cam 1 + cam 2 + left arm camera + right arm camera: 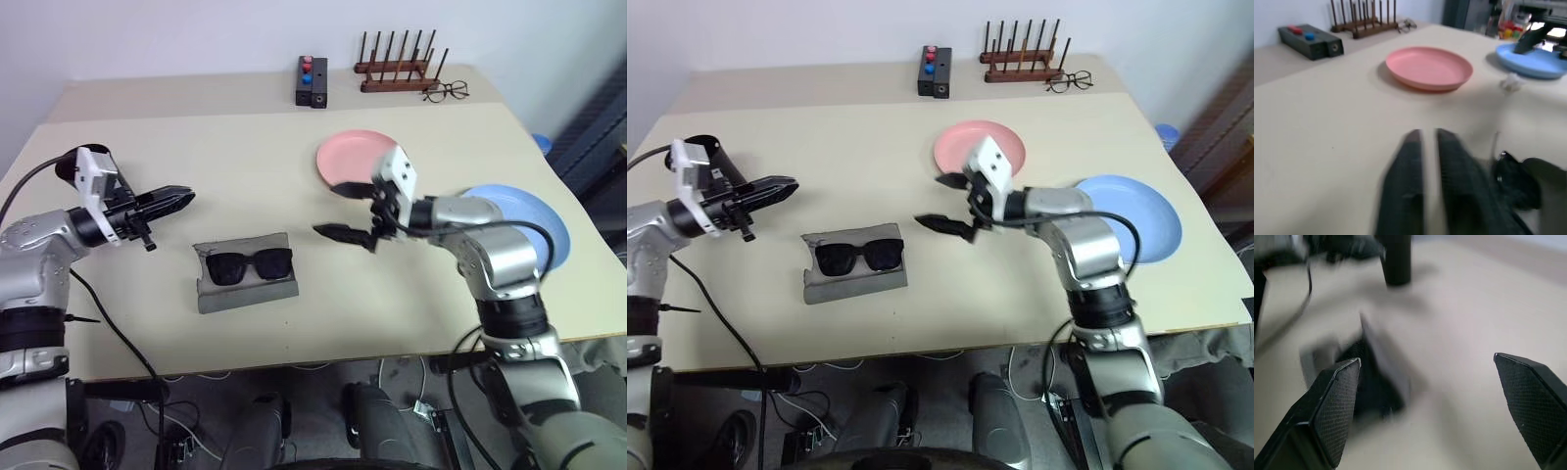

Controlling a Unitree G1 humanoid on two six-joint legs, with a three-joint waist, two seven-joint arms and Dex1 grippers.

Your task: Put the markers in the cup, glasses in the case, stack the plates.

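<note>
Left pincer [171,201]: fingers pressed together, empty, held level above the table [245,323], pointing toward the centre. Black cup [703,152]: tall and tapered, standing just behind the left wrist at the table's left edge; no marker can be made out. Grey case [245,292]: flat, lying open near the front edge, with the black sunglasses [249,265] resting on top of it, lenses dark, arms folded; they appear laid in place and the flap not yet closed. Right pincer [351,211]: spread wide, empty, aimed at the case, probably to fold the flap. Pink plate [358,155]: round, shallow, behind the right pincer. Blue plate [1151,211]: at the right edge, apart, unstacked.
</note>
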